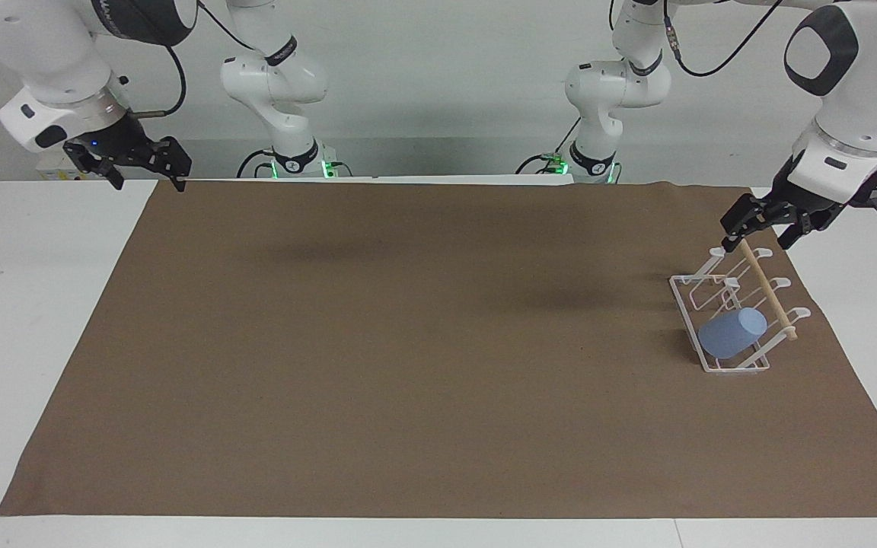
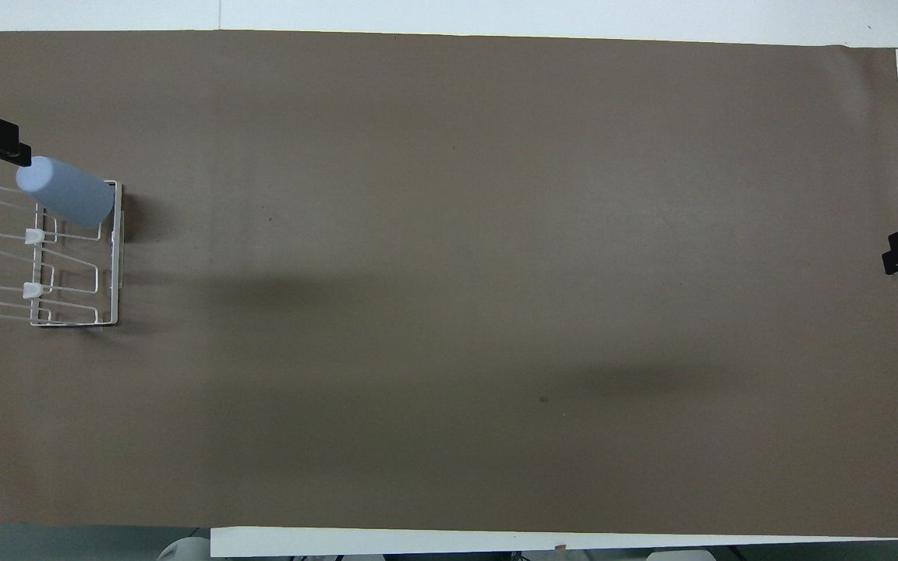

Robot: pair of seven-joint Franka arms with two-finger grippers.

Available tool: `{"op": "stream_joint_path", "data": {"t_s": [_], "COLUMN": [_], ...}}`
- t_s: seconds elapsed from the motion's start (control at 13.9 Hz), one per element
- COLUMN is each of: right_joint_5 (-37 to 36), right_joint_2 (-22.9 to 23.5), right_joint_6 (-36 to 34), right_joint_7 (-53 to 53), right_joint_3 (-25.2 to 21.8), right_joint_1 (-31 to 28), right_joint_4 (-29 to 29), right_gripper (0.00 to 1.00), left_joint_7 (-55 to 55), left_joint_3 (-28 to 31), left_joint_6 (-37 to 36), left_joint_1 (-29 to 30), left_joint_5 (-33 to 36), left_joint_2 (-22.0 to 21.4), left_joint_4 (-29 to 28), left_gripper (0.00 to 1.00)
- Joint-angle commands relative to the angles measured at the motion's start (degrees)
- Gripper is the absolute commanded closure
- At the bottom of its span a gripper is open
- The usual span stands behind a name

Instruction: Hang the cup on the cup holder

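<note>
Light blue cup point(image 1: 731, 332) hangs tilted on white wire cup holder point(image 1: 735, 308), at holder's end farther from robots. Holder stands on brown mat point(image 1: 423, 350) near table edge at left arm's end. Left gripper point(image 1: 757, 227) hovers over holder's cup end, fingers spread, holding nothing. Right gripper point(image 1: 141, 164) raised near middle of mat's edge at right arm's end, fingers spread, empty.

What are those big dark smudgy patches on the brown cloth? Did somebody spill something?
No spill, those look like shadows. In the facing view two soft dark patches lie on the brown cloth, probably cast by the raised arms. In the overhead view the same blurry patches show, plus a small, sharper shadow beside the cup holder, where the cup hangs.
</note>
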Motion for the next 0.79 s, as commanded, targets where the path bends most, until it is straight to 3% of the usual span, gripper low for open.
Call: {"op": "stream_joint_path", "data": {"t_s": [0.0,0.72], "right_joint_5": [1.3,1.8], "right_joint_2": [-1.3,-1.2], "right_joint_6": [-0.3,1.1], "right_joint_7": [-0.8,-0.7], "right_joint_3": [-0.6,-0.9], "right_joint_1": [-0.3,0.1], "right_joint_4": [-1.0,-1.0], "right_gripper": [0.00,0.00], "left_joint_7": [0.9,-1.2], "left_joint_3": [1.1,1.1], "left_joint_6": [0.1,-0.7], "left_joint_1": [-1.1,-1.4], "left_joint_5": [0.9,0.9], "left_joint_2": [-2.1,-2.8], "left_joint_4": [-3.0,-3.3], "left_gripper": [0.00,0.00]}}
